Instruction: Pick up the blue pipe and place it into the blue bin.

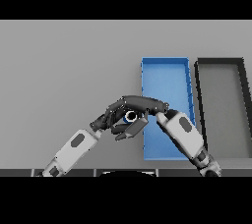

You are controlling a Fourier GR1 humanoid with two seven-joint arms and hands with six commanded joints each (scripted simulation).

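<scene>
- Now my left hand (109,118), at centre frame, curls its fingers beside the one blue pipe (130,116).
- End-on toward me, the pipe shows its round opening; its long axis points roughly at the camera.
- My right hand (142,104) closes over it, just left of the one blue bin (167,70).
- One dark bin (221,105) sits at the right.

Only one round end of the blue pipe (130,116) shows between the fingers of the two hands; its length is hidden behind them. The right hand (142,104) covers the blue bin's (165,70) left edge there. Which fingers actually touch the pipe cannot be told.
</scene>
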